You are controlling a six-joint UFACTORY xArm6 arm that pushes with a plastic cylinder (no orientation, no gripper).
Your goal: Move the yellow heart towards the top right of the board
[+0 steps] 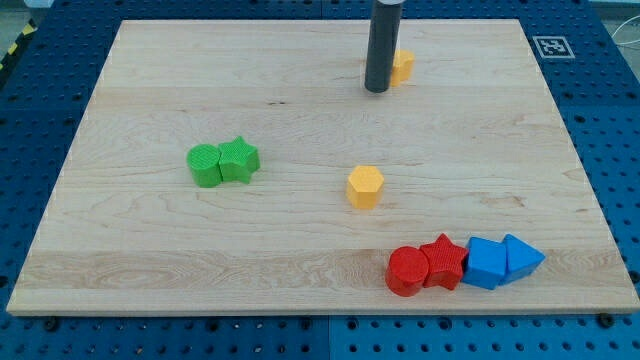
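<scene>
A yellow block [403, 66], partly hidden behind the rod so its shape is hard to make out, lies near the view's top, right of centre; it seems to be the yellow heart. My tip [376, 89] stands just left of it, touching or almost touching its left side. A second yellow block, a hexagon [365, 186], lies near the board's middle, well below my tip.
A green cylinder [205, 165] and a green star [239, 158] touch each other at the left. At the bottom right a red cylinder [407, 271], a red star [443, 262], a blue block [486, 262] and a blue triangle [522, 258] form a row.
</scene>
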